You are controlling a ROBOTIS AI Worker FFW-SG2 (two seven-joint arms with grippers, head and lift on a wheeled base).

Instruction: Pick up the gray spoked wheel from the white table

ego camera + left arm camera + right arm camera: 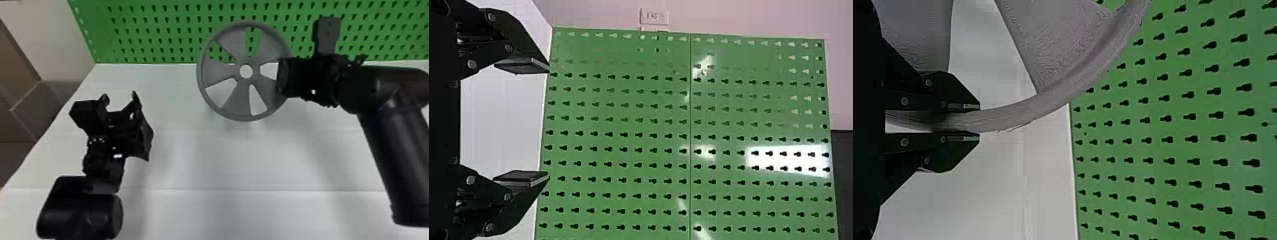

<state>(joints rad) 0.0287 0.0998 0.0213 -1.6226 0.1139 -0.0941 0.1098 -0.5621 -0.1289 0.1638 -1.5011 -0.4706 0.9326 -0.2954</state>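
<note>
In the head view the gray spoked wheel point(228, 92) faces the camera, partly in front of the green board, with a soft shadow on the white table point(198, 166) below. At its right edge is my right gripper point(282, 76). The right wrist view has the wheel's rim point(1028, 111) between the two fingers of the right gripper point(970, 122), which are shut on it. My left gripper point(119, 97) is parked over the table's left part, apart from the wheel. In the left wrist view the left gripper point(548, 122) is open, nothing between its fingers.
A green pegboard point(153, 32) stands along the table's back edge, behind the wheel and the right gripper. Brown and grey surfaces point(35, 105) lie beyond the table's left edge. The right forearm point(392, 153) slants over the table's right side.
</note>
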